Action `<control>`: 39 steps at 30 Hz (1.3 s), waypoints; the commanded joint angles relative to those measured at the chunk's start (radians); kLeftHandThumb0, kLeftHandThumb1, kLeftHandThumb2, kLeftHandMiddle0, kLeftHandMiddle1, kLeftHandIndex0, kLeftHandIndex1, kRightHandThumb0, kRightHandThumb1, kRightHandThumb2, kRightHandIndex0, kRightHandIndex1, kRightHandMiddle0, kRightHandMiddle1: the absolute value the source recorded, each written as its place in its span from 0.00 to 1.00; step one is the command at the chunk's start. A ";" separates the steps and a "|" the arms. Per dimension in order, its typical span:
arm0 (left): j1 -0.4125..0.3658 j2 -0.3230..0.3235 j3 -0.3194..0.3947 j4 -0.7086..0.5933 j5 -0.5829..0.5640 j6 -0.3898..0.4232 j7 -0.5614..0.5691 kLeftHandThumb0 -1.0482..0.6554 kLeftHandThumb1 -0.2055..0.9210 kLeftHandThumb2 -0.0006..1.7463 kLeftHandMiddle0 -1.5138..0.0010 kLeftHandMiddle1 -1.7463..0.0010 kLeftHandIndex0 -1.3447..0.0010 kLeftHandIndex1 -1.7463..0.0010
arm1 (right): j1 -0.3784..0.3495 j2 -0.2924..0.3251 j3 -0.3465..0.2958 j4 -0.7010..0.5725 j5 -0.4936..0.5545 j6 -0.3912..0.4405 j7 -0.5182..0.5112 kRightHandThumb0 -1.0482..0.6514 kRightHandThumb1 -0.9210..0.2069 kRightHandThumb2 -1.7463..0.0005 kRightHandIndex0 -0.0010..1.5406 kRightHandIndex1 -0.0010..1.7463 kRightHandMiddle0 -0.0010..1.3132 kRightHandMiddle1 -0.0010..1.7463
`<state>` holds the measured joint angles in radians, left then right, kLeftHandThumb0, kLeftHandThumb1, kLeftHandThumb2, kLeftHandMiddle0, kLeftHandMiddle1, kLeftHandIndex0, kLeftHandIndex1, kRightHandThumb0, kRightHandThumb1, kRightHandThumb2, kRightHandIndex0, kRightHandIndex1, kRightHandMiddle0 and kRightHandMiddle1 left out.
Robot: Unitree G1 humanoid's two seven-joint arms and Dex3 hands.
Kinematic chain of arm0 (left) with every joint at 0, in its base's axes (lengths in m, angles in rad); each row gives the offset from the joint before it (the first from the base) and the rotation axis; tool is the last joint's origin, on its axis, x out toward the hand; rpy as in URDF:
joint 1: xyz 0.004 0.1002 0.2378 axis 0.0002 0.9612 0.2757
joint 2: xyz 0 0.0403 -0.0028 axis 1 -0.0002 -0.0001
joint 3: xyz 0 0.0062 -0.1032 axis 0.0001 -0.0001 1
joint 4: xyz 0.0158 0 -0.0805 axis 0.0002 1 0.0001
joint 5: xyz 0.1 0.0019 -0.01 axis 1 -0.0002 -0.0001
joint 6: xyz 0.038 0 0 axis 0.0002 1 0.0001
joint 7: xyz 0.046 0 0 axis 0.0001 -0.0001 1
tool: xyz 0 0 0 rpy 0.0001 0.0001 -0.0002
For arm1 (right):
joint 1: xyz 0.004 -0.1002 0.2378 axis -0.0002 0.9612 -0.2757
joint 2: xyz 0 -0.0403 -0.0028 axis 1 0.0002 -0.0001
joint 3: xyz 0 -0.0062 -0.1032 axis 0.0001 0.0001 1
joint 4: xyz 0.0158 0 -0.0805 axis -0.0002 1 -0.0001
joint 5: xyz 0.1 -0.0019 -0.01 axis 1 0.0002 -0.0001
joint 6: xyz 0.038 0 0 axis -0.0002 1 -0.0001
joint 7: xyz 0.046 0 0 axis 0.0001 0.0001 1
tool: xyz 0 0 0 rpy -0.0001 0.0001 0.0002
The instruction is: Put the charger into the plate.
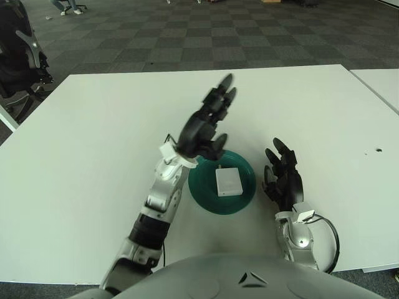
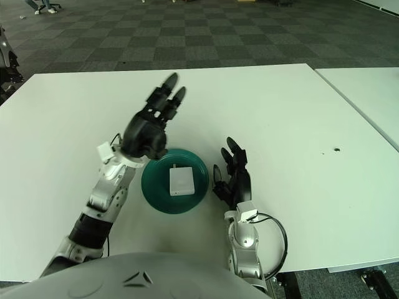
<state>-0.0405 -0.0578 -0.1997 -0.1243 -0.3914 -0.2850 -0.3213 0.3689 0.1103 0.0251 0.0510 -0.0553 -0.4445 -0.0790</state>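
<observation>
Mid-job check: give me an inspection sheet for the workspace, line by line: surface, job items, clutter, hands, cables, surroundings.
Surface: white table, one small dark speck near its right edge.
Job's things: white charger lies flat inside the green plate.
Clutter: nothing seen.
Hands: left hand raised above the plate's left rim, fingers spread, holding nothing; right hand shows just right of the plate, fingers open.
Cables: black cable loops at the right wrist; none seen on the charger.
Surroundings: checkered carpet; second table at right; dark chair at left.

White charger point(image 1: 229, 181) in green plate point(image 1: 244, 202), left hand point(image 1: 203, 129) raised, empty.
</observation>
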 commanded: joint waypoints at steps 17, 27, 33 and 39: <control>0.223 0.037 0.187 0.029 0.100 0.066 0.174 0.00 1.00 0.59 0.94 0.99 1.00 0.76 | 0.068 0.013 -0.061 0.236 0.077 0.106 -0.002 0.24 0.04 0.66 0.08 0.34 0.00 0.37; 0.252 0.089 0.192 0.108 0.430 -0.072 0.299 0.02 1.00 0.60 0.98 1.00 1.00 0.78 | 0.052 -0.007 -0.079 0.229 0.073 0.127 -0.004 0.24 0.06 0.67 0.09 0.35 0.00 0.37; 0.248 0.085 0.182 0.141 0.559 -0.117 0.395 0.02 1.00 0.61 1.00 1.00 1.00 0.84 | 0.039 -0.021 -0.085 0.225 0.079 0.150 0.010 0.22 0.06 0.67 0.07 0.35 0.00 0.37; 0.266 0.053 0.168 0.217 0.557 -0.160 0.424 0.03 1.00 0.62 1.00 1.00 1.00 0.85 | 0.034 -0.033 -0.085 0.225 0.071 0.157 0.014 0.19 0.04 0.70 0.06 0.35 0.00 0.38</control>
<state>0.2210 0.0101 -0.0206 0.0265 0.1354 -0.3948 0.0657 0.3321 0.0974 -0.0155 0.0700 -0.0155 -0.4020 -0.0649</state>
